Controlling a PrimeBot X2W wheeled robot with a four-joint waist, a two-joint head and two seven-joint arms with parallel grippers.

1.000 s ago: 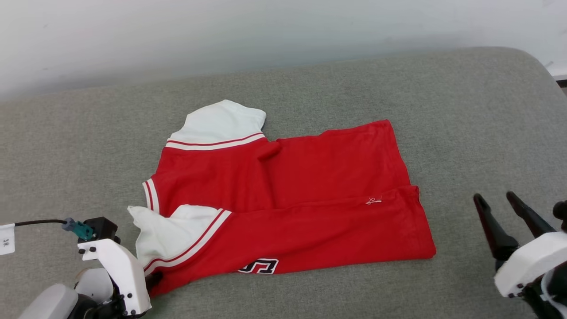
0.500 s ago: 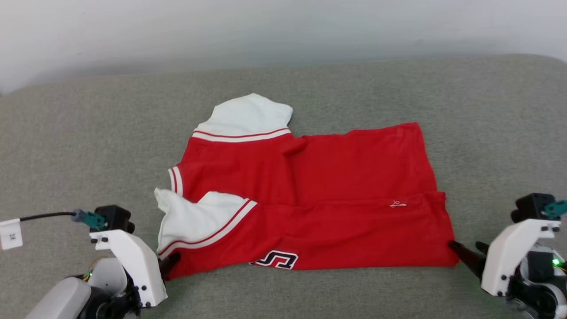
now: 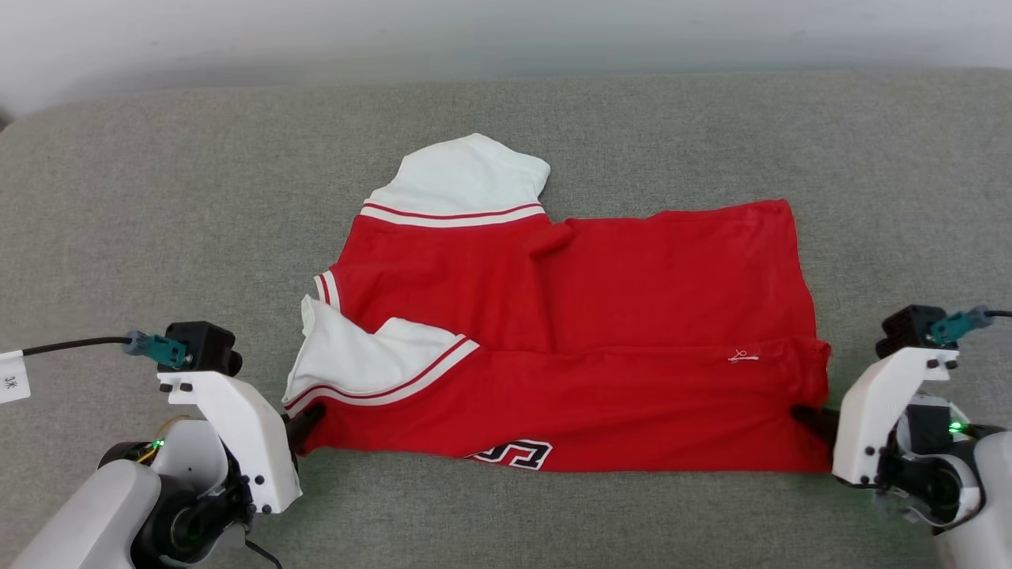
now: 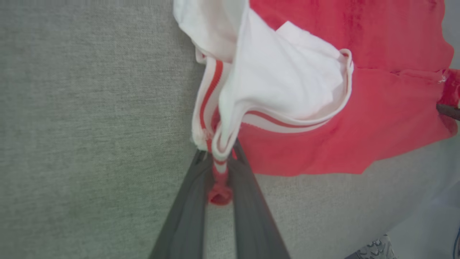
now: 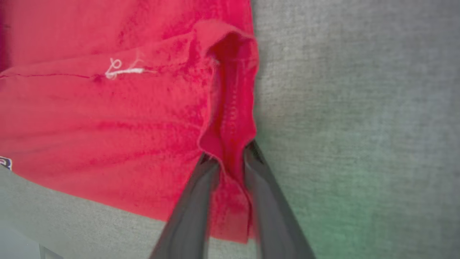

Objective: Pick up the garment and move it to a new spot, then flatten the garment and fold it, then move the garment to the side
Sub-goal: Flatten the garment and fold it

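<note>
- While the garment [image 3: 601, 316] lies spread across the middle of the grey padded surface [image 3: 158, 197] in the head view, each gripper holds one of its near corners. It lies sideways, with the collar end towards the left and the hem towards the right, and its near long edge is folded over the body.
- One white sleeve [image 3: 466, 174] sticks out on the far side. The other white sleeve [image 3: 356, 363] is rumpled at the near left. A piece of black lettering [image 3: 514, 454] peeks out along the near edge, and a tiny white logo [image 3: 741, 357] sits near the hem.
- At the near left corner the left gripper [image 3: 307, 419] touches the cloth beside the striped sleeve seam. At the near right corner the right gripper [image 3: 806, 416] meets the hem. A pale wall [image 3: 474, 32] runs behind the surface.
- From the left wrist view, the left gripper [image 4: 219, 162] is nearly closed. Its two dark fingers pinch a bunched bit of striped seam and red cloth between them. The white sleeve [image 4: 287, 82] billows just beyond, and red cloth [image 4: 377, 118] stretches away to the right. A dark finger of the other gripper [image 4: 447, 109] shows at the far corner.
- From the right wrist view, the right gripper [image 5: 229, 154] stands narrow, its fingers on either side of a raised fold of the red hem [image 5: 230, 108], with cloth filling the gap. The logo [image 5: 124, 70] lies to the left of the fold, and grey surface [image 5: 359, 108] lies to the right.
</note>
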